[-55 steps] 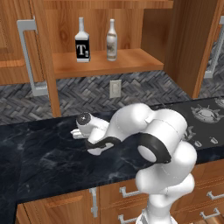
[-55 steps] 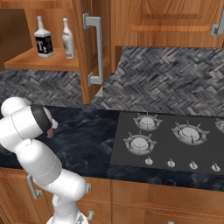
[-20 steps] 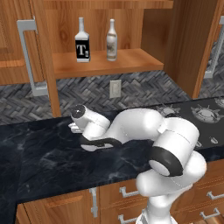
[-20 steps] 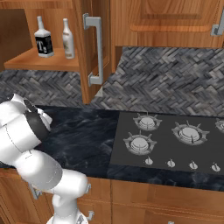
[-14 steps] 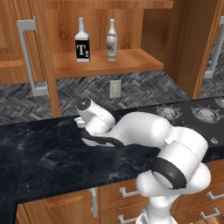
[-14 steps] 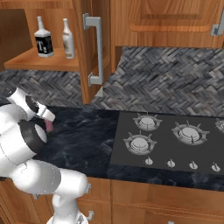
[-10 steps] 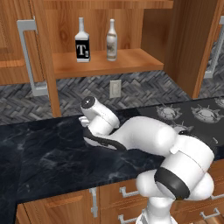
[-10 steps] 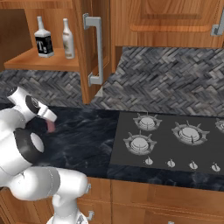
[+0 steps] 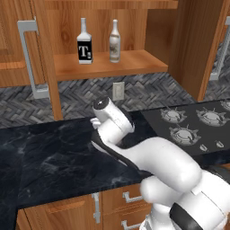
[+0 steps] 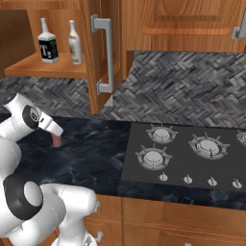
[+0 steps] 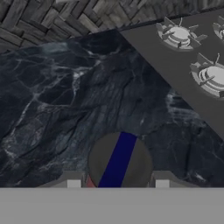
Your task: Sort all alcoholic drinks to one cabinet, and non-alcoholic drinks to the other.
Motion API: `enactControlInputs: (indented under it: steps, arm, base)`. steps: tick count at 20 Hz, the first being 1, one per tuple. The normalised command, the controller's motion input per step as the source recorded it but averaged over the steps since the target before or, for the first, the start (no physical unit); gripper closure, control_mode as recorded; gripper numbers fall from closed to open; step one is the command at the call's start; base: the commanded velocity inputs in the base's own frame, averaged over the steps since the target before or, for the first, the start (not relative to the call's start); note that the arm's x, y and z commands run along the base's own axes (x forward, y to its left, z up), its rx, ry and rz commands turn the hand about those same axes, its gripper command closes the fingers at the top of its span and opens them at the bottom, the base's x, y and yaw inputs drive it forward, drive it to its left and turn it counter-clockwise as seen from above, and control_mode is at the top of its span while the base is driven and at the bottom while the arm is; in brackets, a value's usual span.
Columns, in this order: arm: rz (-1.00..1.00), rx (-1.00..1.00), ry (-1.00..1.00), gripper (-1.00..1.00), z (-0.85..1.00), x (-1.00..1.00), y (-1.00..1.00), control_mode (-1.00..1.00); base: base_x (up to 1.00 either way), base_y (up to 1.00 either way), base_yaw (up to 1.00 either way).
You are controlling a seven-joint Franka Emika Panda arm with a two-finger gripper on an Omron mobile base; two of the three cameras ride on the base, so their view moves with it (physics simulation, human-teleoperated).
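Jaws [image 11: 118, 183] closed on the dark cap [image 11: 120, 161] of a small pink bottle [image 10: 56, 140], held above the black tabletop [image 9: 49, 157].

From the hand's own camera the round dark cap, crossed by a blue stripe, sits squarely between the two finger tips [image 11: 73, 180], with a sliver of pink showing just under it. From the right side the pink bottle hangs below the white hand, clear of the marble, over the back part of the tabletop and left of the stove [image 10: 187, 153]. Up in the open cabinet [image 9: 108, 67] above the tabletop's back edge, two tall bottles stand upright side by side near the front edge of the shelf: the square clear bottle [image 9: 84, 43] with a black "T" label on the left, the slim cream bottle [image 9: 114, 42] just to its right, not touching.
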Motion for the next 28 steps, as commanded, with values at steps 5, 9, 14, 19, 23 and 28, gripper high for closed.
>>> enactControlInputs:
  steps: [5,9,14,19,23,28]
  arm:
    - [-0.05,0.0,-0.03,1.0,0.42,-0.5,-0.2,-1.0]
    - [-0.06,0.0,-0.03,1.0,0.5,-0.48,-0.1,-1.0]
    - [-0.06,0.0,-0.03,1.0,0.53,-0.46,-0.02,-1.0]
    - [-0.07,0.0,0.0,1.0,0.48,-0.41,-0.01,-1.0]
    - [-0.06,0.0,0.0,1.0,0.45,-0.42,-0.05,-1.0]
    - [0.0,0.0,0.0,1.0,0.22,-0.23,-0.21,-1.0]
  base:
    - [0.0,0.0,0.0]
    - [0.0,0.0,0.0]
    - [0.0,0.0,0.0]
    - [0.0,0.0,0.0]
    - [0.0,0.0,0.0]
    - [0.0,0.0,0.0]
